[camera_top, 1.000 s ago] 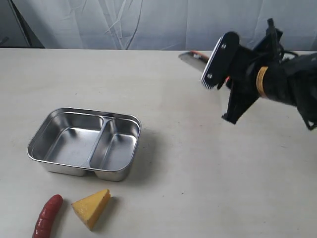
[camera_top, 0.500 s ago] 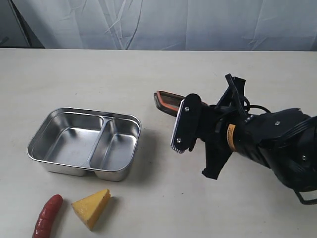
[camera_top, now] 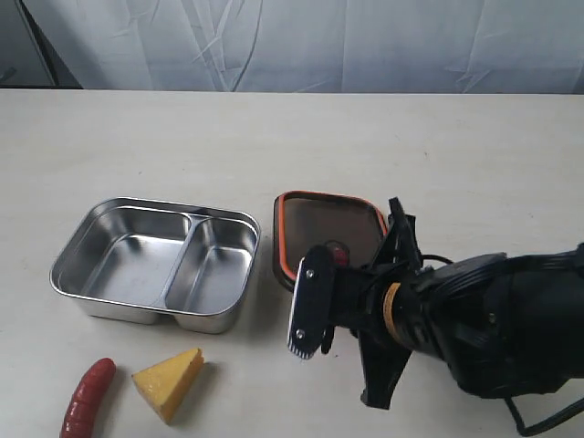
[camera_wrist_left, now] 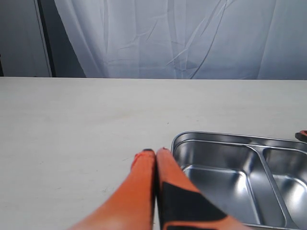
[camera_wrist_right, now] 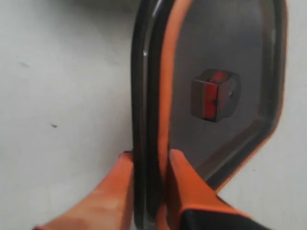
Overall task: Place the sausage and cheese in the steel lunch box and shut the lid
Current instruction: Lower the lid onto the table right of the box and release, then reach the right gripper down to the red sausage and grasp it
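Observation:
The steel lunch box [camera_top: 91, 219] lies open on the table's left, both compartments bare. In front of it are the dark-red sausage [camera_top: 88, 397] and the yellow cheese [camera_top: 171, 381]. The dark lid [camera_top: 328, 224] with an orange rim lies just right of the box, its valve tab [camera_top: 336, 248] showing. My right gripper [camera_wrist_right: 149, 158] is shut on the lid [camera_wrist_right: 225, 57], one finger on each side of its rim. The right arm [camera_top: 456, 324] covers the lid's near edge. My left gripper [camera_wrist_left: 156, 152] is shut and holds nothing, well above the table and away from the box [camera_wrist_left: 216, 139].
A pale curtain [camera_top: 292, 41] hangs behind the table's far edge. Bare tabletop [camera_top: 182, 137] stretches behind the box and lid.
The right arm has come from the back right toward the near middle and downward, bringing the lid from mid-air to a flat position beside the box. The food and box have not moved.

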`<state>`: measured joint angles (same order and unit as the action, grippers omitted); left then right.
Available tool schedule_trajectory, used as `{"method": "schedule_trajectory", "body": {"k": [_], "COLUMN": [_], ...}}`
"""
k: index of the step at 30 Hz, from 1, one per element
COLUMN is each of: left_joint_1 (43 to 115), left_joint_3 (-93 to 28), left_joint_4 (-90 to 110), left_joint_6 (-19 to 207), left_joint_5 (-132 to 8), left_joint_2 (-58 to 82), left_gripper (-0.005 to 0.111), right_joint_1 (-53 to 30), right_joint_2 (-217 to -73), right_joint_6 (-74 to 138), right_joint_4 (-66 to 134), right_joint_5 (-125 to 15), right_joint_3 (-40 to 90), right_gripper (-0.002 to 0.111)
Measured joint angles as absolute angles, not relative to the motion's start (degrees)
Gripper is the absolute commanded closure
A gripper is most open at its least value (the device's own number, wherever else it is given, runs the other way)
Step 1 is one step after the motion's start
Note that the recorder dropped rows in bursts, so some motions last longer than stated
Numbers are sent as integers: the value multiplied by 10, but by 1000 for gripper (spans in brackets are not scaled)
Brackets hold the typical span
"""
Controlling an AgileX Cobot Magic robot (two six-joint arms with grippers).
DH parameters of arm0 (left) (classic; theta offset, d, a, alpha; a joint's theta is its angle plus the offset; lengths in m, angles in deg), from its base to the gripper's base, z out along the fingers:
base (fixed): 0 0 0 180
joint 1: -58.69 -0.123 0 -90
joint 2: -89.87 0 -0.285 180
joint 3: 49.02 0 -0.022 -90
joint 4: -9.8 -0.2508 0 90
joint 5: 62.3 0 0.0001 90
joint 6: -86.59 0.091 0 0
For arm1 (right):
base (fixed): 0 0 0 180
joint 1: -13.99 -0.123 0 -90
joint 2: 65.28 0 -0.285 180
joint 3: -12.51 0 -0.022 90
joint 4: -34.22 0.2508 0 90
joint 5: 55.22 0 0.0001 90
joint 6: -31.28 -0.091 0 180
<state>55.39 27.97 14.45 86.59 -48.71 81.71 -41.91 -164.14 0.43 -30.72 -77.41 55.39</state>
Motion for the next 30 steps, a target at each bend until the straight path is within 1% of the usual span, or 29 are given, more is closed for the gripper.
{"method": "schedule_trajectory", "body": {"k": [2,3,4,5,7,10,11,16,18,20,21,22,23,26,29,30], "left_joint_1": [554,554,554,554,554,554,554,554,554,554,554,554,554,554,554,554], "left_joint_3": [280,280,280,280,280,280,280,280,280,280,280,280,280,280,280,280], "left_joint_4": [144,144,144,144,144,144,144,144,144,144,144,144,144,144,144,144], "left_joint_6": [866,866,866,866,866,866,866,866,866,866,866,866,866,866,866,866], "left_joint_5": [-487,-487,-487,-487,-487,-487,-487,-487,-487,-487,-487,-487,-487,-487,-487,-487], "left_joint_2": [817,817,817,817,817,817,817,817,817,817,817,817,817,817,817,817], "left_gripper": [107,107,107,107,107,107,107,107,107,107,107,107,107,107,107,107], "right_joint_1": [-428,-432,-433,-435,-435,-436,-436,-436,-436,-448,-467,-480,-509,-557,-571,-572], "right_joint_2": [-1653,-1655,-1658,-1657,-1657,-1658,-1659,-1659,-1659,-1645,-1629,-1623,-1611,-1615,-1653,-1669], "right_joint_6": [10,11,12,12,13,13,13,13,13,16,37,50,93,174,192,197], "right_joint_4": [-299,-296,-295,-294,-291,-281,-276,-256,-236,-216,-203,-199,-196,-197,-211,-214], "right_joint_5": [-774,-775,-776,-776,-778,-779,-777,-783,-806,-836,-839,-832,-789,-676,-663,-653], "right_joint_3": [554,554,554,554,554,554,554,555,540,512,493,486,470,436,395,379], "right_gripper": [109,107,103,99,84,64,62,61,61,61,61,61,61,61,61,64]}}
